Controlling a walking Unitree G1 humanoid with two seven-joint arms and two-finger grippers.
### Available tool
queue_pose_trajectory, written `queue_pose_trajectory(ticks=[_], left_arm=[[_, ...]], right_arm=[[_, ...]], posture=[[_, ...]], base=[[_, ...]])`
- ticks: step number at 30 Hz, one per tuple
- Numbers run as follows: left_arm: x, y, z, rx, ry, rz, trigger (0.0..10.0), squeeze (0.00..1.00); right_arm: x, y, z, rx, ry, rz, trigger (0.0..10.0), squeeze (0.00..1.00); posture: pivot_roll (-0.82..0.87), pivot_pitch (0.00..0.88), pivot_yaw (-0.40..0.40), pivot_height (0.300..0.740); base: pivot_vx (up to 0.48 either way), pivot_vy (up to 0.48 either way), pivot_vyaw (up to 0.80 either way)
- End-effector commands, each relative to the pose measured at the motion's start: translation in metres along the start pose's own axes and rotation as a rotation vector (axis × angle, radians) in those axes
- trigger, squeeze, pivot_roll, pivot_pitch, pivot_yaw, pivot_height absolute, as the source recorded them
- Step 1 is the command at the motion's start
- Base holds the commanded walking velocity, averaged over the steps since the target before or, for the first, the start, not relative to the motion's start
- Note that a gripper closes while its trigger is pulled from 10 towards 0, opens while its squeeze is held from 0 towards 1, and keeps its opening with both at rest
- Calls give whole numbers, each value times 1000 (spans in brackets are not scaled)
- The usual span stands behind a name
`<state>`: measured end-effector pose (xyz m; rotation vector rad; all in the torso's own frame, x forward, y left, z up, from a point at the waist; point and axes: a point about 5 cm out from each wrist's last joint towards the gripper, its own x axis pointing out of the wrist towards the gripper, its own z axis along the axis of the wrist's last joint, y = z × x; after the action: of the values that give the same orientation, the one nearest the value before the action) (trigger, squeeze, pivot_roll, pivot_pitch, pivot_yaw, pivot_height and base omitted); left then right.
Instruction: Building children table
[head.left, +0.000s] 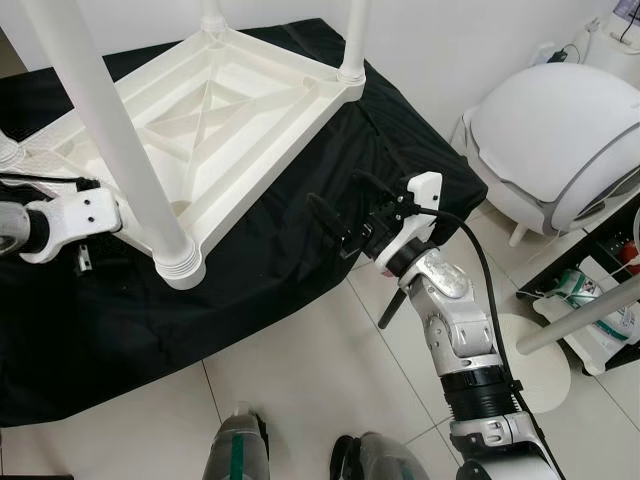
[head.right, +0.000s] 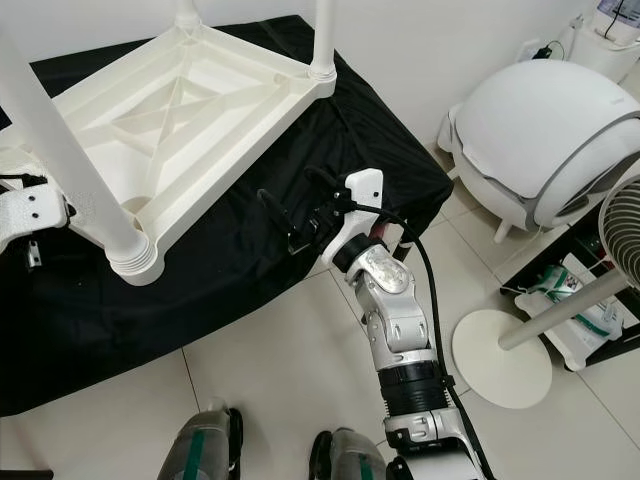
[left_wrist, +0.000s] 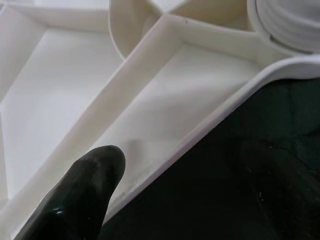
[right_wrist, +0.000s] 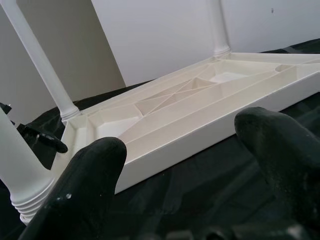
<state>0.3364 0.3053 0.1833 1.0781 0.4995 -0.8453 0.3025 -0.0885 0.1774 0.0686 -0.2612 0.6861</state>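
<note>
The white plastic children's table (head.left: 270, 170) lies upside down on a black cloth (head.left: 280, 260). White legs stand up from its corners, and the nearest leg (head.left: 120, 150) sits in its ribbed corner socket (head.left: 180, 265). My left gripper (head.left: 88, 232) is at the table's near-left edge, just behind that leg; in the left wrist view the table's rim (left_wrist: 200, 130) runs right under it. My right gripper (head.left: 347, 205) hangs open over the cloth, to the right of the table's near long side and apart from it, holding nothing. The right wrist view looks across the ribbed underside (right_wrist: 200, 100).
A white domed appliance (head.left: 560, 130) stands on the tiled floor at the right. A fan's round base (head.left: 535, 370) and pole are close to my right arm, beside a low shelf with packages (head.left: 600, 310). My feet (head.left: 240, 450) are at the cloth's near edge.
</note>
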Motion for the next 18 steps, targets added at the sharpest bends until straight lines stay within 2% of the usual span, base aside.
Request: queue_pose_trajectory(ticks=[1, 7, 8, 9, 10, 12, 13, 18], left_arm=[[3, 0, -2, 18, 24, 40, 10000, 0], [13, 4, 9, 49, 45, 14, 10000, 0], [16, 3, 10, 60, 53, 0, 6000, 0], [16, 3, 10, 60, 53, 0, 6000, 0], [18, 1, 11, 62, 57, -16, 588, 0], [19, 1, 11, 64, 59, -26, 588, 0], [19, 0, 11, 60, 58, -32, 0, 0], [19, 2, 13, 53, 56, -37, 0, 0]], right_arm=[[-2, 1, -1, 8, 8, -1, 10000, 0], [-4, 2, -1, 12, 12, -18, 10000, 0], [-4, 2, -1, 12, 12, -21, 10000, 0], [-4, 2, -1, 12, 12, -21, 10000, 0], [-5, 2, 0, 11, 11, -25, 10000, 0], [-5, 2, 0, 11, 11, -27, 10000, 0], [-6, 2, 0, 11, 11, -32, 10000, 0], [-8, 1, 0, 10, 15, -41, 10000, 0]], posture=[[14, 106, 45, 740], [5, 109, 57, 740], [1, 109, 60, 740], [1, 109, 60, 740], [-1, 110, 62, 740], [-2, 109, 62, 740], [-5, 112, 65, 740], [-7, 112, 65, 740]], base=[[0, 0, 0], [0, 0, 0], [0, 0, 0], [0, 0, 0], [0, 0, 0], [0, 0, 0], [0, 0, 0], [0, 0, 0]])
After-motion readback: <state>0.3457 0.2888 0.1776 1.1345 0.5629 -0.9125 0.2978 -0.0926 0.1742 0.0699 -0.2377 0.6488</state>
